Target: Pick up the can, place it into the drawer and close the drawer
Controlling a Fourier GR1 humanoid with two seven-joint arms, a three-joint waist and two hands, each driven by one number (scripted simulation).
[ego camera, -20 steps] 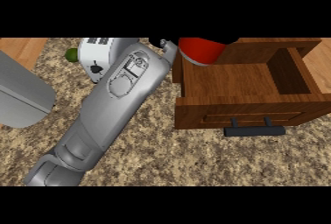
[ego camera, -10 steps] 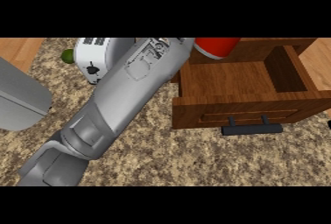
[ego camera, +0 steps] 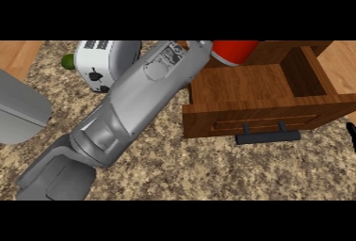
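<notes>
The red can (ego camera: 235,51) hangs at the view's top edge, over the back left corner of the open wooden drawer (ego camera: 257,87). My left forearm (ego camera: 149,89) runs from the lower left up to the can. Its hand is almost wholly cut off by the top edge, beside the can, and holds it. The drawer's inside is bare wood, and its black handle (ego camera: 268,136) faces me. A black sliver of my right hand (ego camera: 352,135) shows at the right edge, apart from the drawer's front corner.
A white toaster (ego camera: 97,63) stands at the back left, partly behind my forearm, with a small green thing (ego camera: 67,61) beside it. A large grey object (ego camera: 21,110) fills the left edge. The speckled counter (ego camera: 208,169) spreads in front of the drawer.
My left forearm has swung to the right, carrying the can from the drawer's left side to over its back corner. The black sliver has come in at the right edge.
</notes>
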